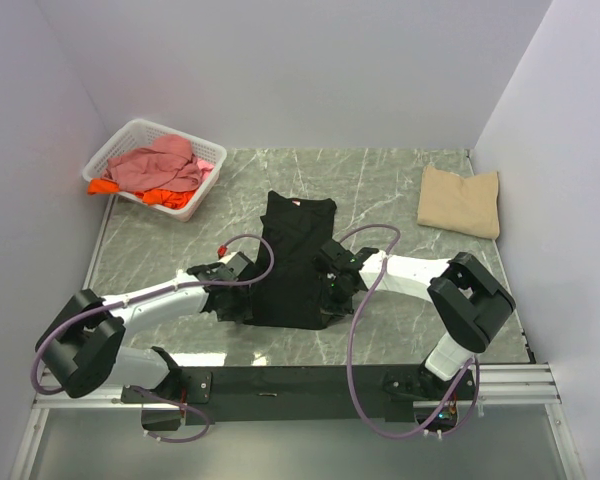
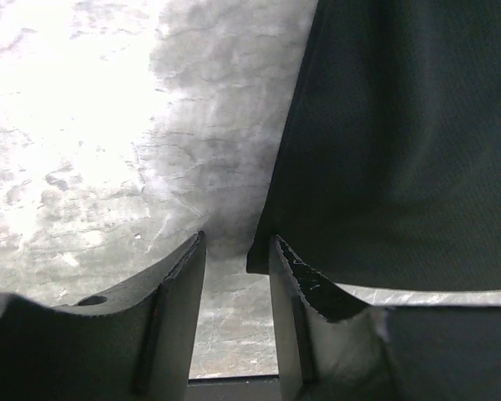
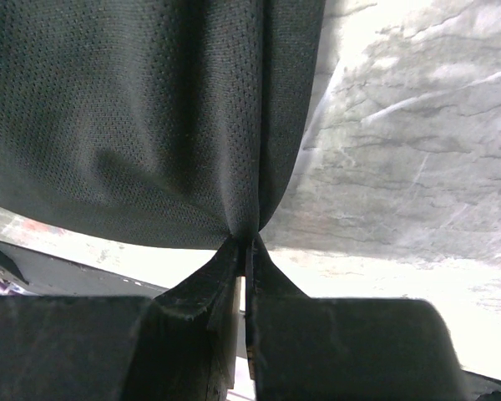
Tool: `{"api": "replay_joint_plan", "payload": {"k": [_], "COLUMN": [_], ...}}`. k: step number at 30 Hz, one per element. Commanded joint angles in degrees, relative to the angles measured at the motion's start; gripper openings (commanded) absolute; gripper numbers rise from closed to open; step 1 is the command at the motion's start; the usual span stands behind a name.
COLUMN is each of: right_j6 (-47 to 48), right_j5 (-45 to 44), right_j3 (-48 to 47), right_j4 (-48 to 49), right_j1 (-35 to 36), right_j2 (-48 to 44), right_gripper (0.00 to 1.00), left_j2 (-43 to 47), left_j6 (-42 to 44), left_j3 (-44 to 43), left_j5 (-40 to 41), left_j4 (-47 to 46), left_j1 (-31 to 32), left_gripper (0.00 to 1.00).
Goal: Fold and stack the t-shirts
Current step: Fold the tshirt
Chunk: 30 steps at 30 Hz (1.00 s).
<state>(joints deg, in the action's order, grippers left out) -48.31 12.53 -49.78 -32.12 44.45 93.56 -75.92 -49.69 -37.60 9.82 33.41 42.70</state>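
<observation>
A black t-shirt (image 1: 298,240) lies lengthwise in the middle of the marble table, collar at the far end. My left gripper (image 1: 250,298) is low at its near left edge. In the left wrist view the jaws (image 2: 238,246) stand apart over bare marble, and the black shirt's (image 2: 401,142) corner just reaches the right fingertip (image 2: 288,263). My right gripper (image 1: 330,285) is at the shirt's near right edge. It is shut (image 3: 246,241) on a pinched fold of the black cloth (image 3: 134,117), which is still down at the table top. A folded tan t-shirt (image 1: 460,200) rests at the far right.
A white lattice basket (image 1: 130,135) at the far left holds a crumpled pink shirt (image 1: 160,165) over an orange one (image 1: 170,197). White walls close in the table on the left, back and right. The arms' black base rail (image 1: 290,380) runs along the near edge.
</observation>
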Motion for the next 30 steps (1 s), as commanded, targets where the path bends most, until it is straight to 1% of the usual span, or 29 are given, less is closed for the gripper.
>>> {"api": "replay_joint_plan", "payload": {"k": [1,3,10,15,18,19,21,22,23,24,26,28,29,30], "right_j6": [1.12,1.29,1.38,1.56,1.56,1.47,1.47,1.47,1.56,1.64,1.91,2.26,2.52,2.70], "right_j5": [-6.03,-6.21,-6.29,-6.21,-6.12,-6.21,-6.03,-6.03,-6.12,-6.21,-6.38,-7.08,-7.26,-7.52], "right_j3": [1.35,1.35,1.09,0.82,0.82,0.91,1.00,1.00,1.00,0.91,0.65,0.30,0.12,0.12], "right_j4": [-2.33,-2.25,-2.69,-2.60,-2.69,-2.60,-2.51,-2.51,-2.68,-2.77,-3.21,-4.35,-4.79,-5.32], "right_j1": [-1.03,-1.20,-1.56,-1.64,-1.56,-1.64,-1.56,-1.73,-1.73,-1.73,-1.56,-1.64,-1.64,-1.56], "right_j2": [0.22,0.05,-0.22,-0.13,-0.13,-0.22,-0.39,-0.48,-0.48,-0.40,-0.48,-0.74,-1.27,-1.53], "right_gripper": [0.07,0.07,0.07,0.07,0.07,0.07,0.07,0.07,0.07,0.07,0.06,0.05,0.01,0.00], "left_j2": [1.82,2.18,2.00,1.04,0.07,-0.10,-0.46,-0.46,-0.54,-0.54,-0.46,0.07,0.33,0.94], "left_j6": [1.61,1.44,0.56,0.56,0.47,0.39,0.47,0.47,0.47,0.47,0.39,0.56,0.56,0.47], "left_j3": [1.57,2.44,3.85,3.15,3.15,3.15,3.06,3.06,2.89,2.98,2.80,2.80,2.80,2.80], "left_j5": [-2.35,-4.19,-5.61,-5.52,-5.61,-5.69,-5.78,-5.78,-5.69,-5.69,-5.78,-6.13,-6.31,-6.48], "left_j4": [-2.46,-3.96,-5.02,-4.93,-5.11,-5.11,-5.37,-5.37,-5.20,-5.11,-4.93,-4.49,-4.41,-4.14], "left_j1": [-0.07,0.10,1.16,1.51,1.69,1.69,1.86,1.95,2.04,2.13,2.13,2.21,2.39,2.39], "left_gripper": [0.42,0.42,0.44,0.42,0.37,0.31,0.24,0.17,0.14,0.08,0.01,0.01,0.00,0.01]}}
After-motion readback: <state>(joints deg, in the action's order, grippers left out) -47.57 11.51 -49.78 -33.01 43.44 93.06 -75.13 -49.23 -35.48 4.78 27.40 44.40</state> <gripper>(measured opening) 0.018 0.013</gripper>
